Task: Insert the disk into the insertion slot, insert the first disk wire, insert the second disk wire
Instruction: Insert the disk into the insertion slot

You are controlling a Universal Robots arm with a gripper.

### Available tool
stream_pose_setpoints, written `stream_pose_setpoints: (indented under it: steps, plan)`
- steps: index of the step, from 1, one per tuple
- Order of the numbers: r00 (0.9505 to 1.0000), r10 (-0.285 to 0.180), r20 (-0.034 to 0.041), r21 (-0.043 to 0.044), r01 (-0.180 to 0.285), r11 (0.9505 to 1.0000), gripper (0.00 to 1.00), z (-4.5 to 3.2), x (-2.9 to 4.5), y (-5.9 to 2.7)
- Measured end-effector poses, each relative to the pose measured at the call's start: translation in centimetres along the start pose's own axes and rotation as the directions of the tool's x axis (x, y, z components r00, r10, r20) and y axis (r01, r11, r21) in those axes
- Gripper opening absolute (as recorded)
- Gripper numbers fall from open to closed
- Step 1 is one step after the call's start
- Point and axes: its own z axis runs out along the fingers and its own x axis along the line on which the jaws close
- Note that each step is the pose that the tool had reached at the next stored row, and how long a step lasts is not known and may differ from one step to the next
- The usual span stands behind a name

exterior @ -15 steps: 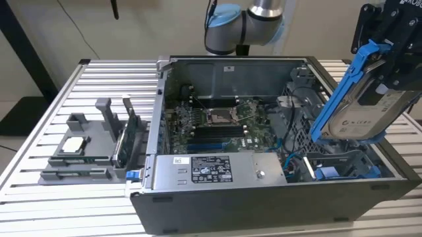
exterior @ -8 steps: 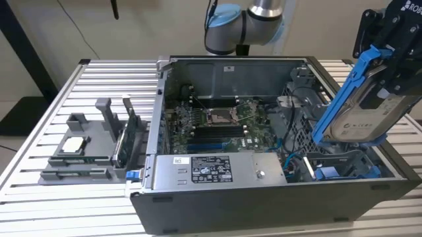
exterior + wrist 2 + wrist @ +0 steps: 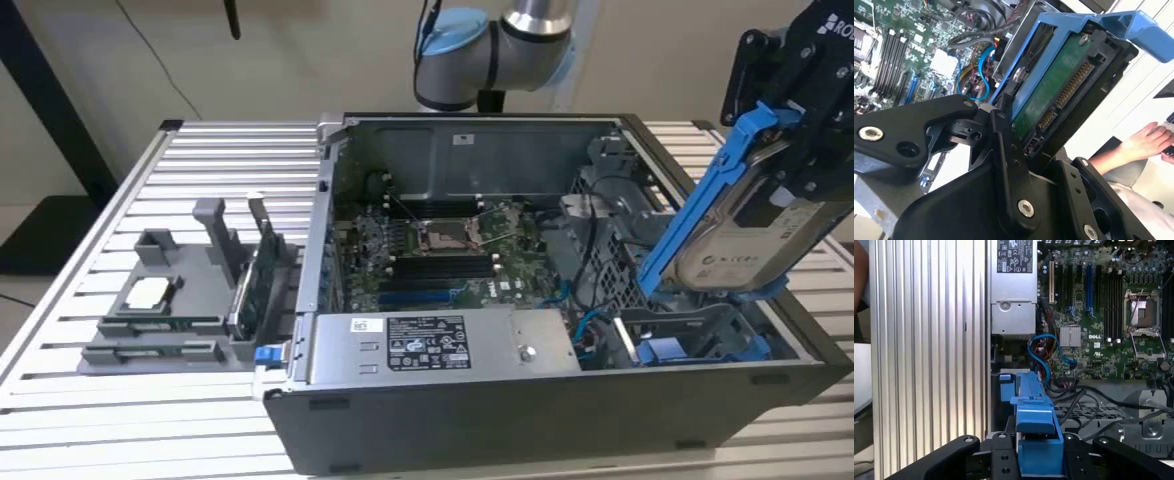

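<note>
Gripper [image 3: 790, 140] clamped on the disk [image 3: 731, 245]. The disk hangs steeply tilted, long axis nearly upright, lower end pointing down at the slot [image 3: 687, 335] just beneath.

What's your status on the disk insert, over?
Status: gripper shut on the disk, held tilted above the insertion slot. Disk not yet in. Blue cable loops close beside the slot.

Disk [image 3: 742, 252] silver-grey, carrier [image 3: 705, 190] blue; motherboard [image 3: 461, 245] green; case [image 3: 534, 420] dark grey.
</note>
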Motion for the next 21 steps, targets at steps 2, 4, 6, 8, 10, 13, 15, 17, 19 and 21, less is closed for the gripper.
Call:
stream_pose_setpoints:
  steps: [2, 4, 6, 8, 10, 13, 15, 17, 19, 21]
  plan:
    - [1.0000, 0.000, -0.0002, 0.0000, 0.000, 1.0000, 0.33, 0.17, 0.00, -0.19]
    - [1.0000, 0.000, -0.0003, 0.0000, 0.000, 1.0000, 0.33, 0.23, 0.00, -0.25]
    - [1.0000, 0.000, -0.0001, 0.0000, 0.000, 1.0000, 0.33, 0.24, 0.00, -0.26]
    - [1.0000, 0.000, -0.0002, 0.0000, 0.000, 1.0000, 0.33, 0.26, 0.00, -0.27]
    - [1.0000, 0.000, 0.0000, 0.0000, 0.000, 1.0000, 0.33, 0.31, 0.00, -0.27]
    - [1.0000, 0.000, -0.0001, 0.0000, 0.000, 1.0000, 0.33, 0.43, 0.00, -0.28]
    - [1.0000, 0.000, -0.0001, 0.0000, 0.000, 1.0000, 0.33, 0.53, 0.00, -0.28]
    - [1.0000, 0.000, 0.0000, 0.0000, 0.000, 1.0000, 0.33, 0.63, 0.00, -0.28]
    - [1.0000, 0.000, -0.0001, 0.0000, 0.000, 1.0000, 0.33, 0.67, 0.00, -0.29]
    - [1.0000, 0.000, -0.0003, 0.0000, 0.000, 1.0000, 0.33, 0.67, 0.00, -0.29]
